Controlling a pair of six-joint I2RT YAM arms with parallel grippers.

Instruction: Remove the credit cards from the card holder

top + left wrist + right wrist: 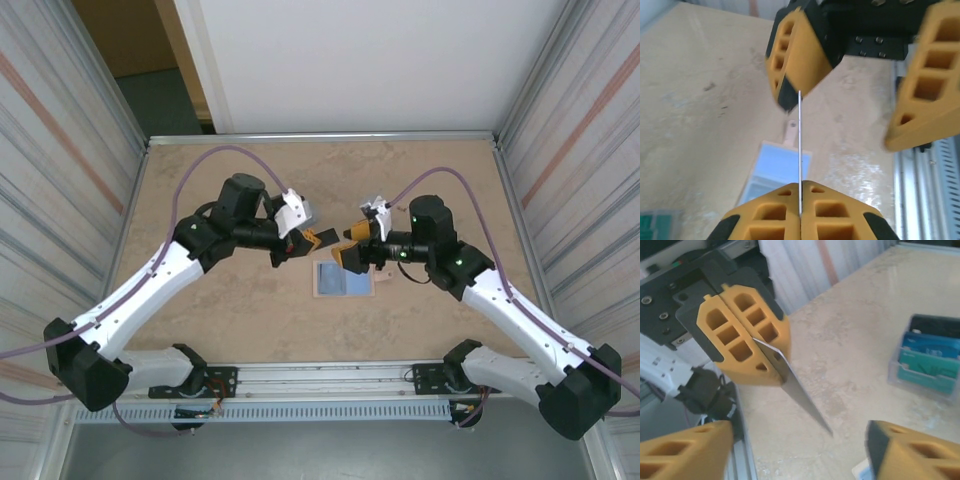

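The left gripper [800, 187] pinches a credit card [799, 145]. The right gripper [800, 440] stands spread beside it, near the open card holder [775, 165].

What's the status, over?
Left gripper shut on thin dark plastic card, held aloft. Right gripper open beside it. Flat tan card holder lies open below. Nothing blocking.

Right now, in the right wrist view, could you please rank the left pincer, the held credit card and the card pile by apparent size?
1. left pincer, nearest the camera
2. card pile, cut by the frame edge
3. held credit card, seen nearly edge-on
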